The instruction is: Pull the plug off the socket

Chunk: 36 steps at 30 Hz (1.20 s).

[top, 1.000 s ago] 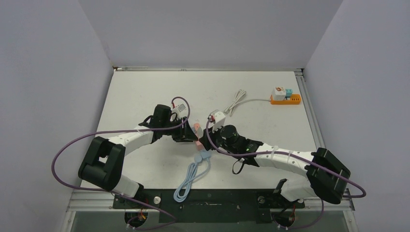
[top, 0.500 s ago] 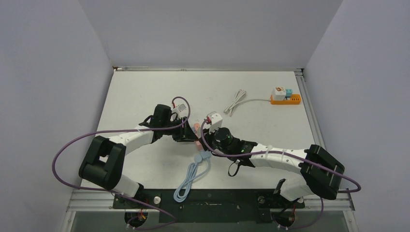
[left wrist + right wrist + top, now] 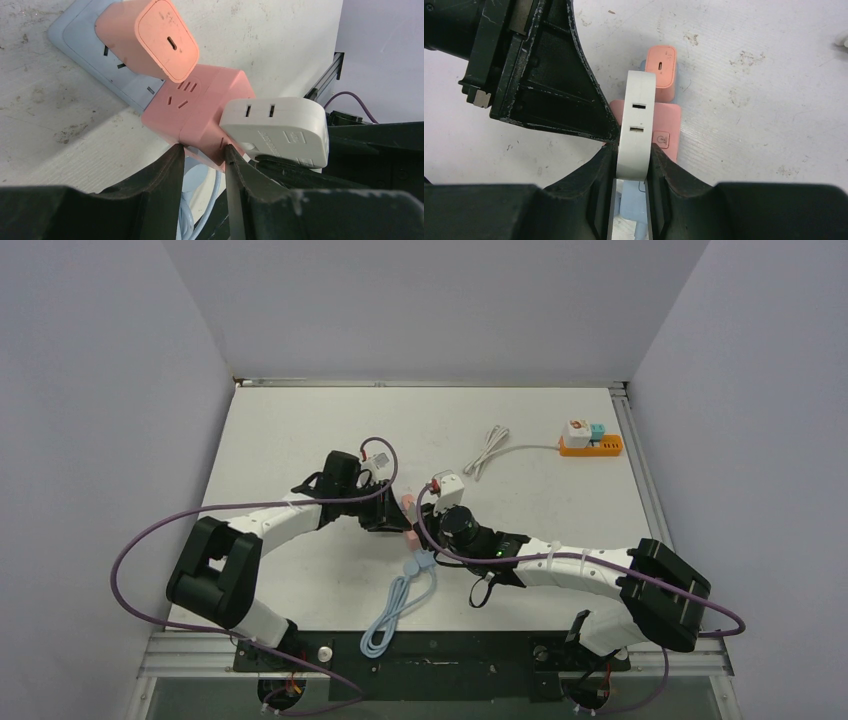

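Note:
A pink cube socket (image 3: 205, 115) with a pale blue base (image 3: 90, 40) lies mid-table (image 3: 407, 521). A white plug (image 3: 275, 131) sits flat against one side of the cube, and its prongs are hidden. A pink charger (image 3: 150, 37) sits in the blue base beside the cube. My left gripper (image 3: 204, 150) is shut on the pink cube from the left (image 3: 388, 519). My right gripper (image 3: 633, 155) is shut on the white plug (image 3: 638, 125), one finger on each flat side, and comes in from the right (image 3: 424, 531).
The socket's pale blue cable (image 3: 393, 606) coils toward the near edge. An orange power strip (image 3: 590, 446) with a white cable (image 3: 487, 452) lies at the far right. The left gripper's black finger (image 3: 549, 90) is close beside the right gripper's.
My right gripper has closed on the white plug at the socket. My left wrist has shifted slightly right and still holds the pink cube.

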Available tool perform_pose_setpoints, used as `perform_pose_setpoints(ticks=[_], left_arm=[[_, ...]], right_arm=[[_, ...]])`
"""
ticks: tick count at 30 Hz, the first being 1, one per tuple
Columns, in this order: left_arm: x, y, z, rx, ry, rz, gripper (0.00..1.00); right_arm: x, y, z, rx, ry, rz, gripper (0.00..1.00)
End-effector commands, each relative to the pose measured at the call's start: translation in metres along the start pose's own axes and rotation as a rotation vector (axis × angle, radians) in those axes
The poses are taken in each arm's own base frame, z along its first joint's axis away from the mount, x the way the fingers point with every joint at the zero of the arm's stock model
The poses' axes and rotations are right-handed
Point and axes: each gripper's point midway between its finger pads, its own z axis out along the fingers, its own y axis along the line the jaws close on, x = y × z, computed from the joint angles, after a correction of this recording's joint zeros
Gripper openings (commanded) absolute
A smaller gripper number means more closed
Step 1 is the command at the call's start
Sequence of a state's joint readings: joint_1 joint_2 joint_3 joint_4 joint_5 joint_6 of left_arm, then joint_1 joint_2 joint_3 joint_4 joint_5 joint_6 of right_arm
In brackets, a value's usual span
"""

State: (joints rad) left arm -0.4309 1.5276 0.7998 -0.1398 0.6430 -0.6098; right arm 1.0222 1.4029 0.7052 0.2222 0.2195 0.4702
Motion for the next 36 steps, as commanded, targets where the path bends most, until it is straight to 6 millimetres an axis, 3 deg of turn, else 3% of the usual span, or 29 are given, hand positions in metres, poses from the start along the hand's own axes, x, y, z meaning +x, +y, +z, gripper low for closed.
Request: perform_pose_setpoints(ticks=[1, 11, 36], left_arm=[[0.017, 0.039, 0.012, -0.171, 0.048, 0.011, 0.29], [0.021, 0.045, 0.014, -0.201, 0.062, 0.012, 0.29], [0.024, 0.045, 0.024, -0.202, 0.089, -0.002, 0.28]], right_arm=[[-0.014, -0.017, -0.001, 0.108, -0.057, 0.052, 0.05], [-0.010, -0.033, -0.004, 0.197, -0.065, 0.099, 0.05], [-0.017, -0.007, -0.013, 0.088, -0.127, 0.047, 0.05]])
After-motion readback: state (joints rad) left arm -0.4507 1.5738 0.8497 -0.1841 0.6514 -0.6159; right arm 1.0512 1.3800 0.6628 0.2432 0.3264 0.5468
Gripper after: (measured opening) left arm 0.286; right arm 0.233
